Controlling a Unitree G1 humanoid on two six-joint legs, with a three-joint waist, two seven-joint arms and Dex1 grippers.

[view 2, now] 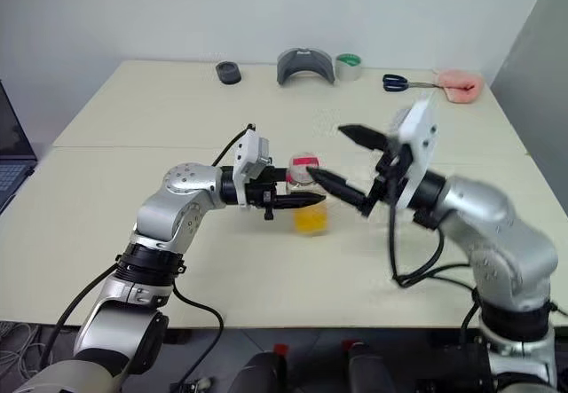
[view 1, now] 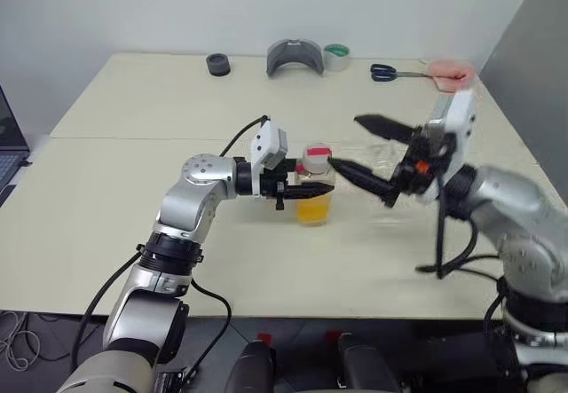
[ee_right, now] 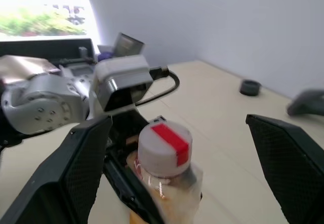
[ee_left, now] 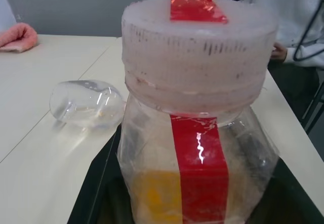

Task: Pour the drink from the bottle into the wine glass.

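The left gripper [view 1: 306, 189] squeezes the bottle [view 1: 315, 196] near the middle of the table [view 1: 133, 198]. The cap [view 1: 317, 156] is on, and orange drink [view 1: 314, 210] sits low inside. Right of it, the wine glass [ee_left: 87, 104] lies on its side. The right gripper [view 1: 359, 149] hangs wide open, holding nothing.

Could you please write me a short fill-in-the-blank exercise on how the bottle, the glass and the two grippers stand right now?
1. The left gripper is shut on the ___.
2. The cap of the bottle is still ___.
3. The wine glass lies on its ___ on the table.
4. The right gripper has its jaws ___.

Missing words: bottle; on; side; open
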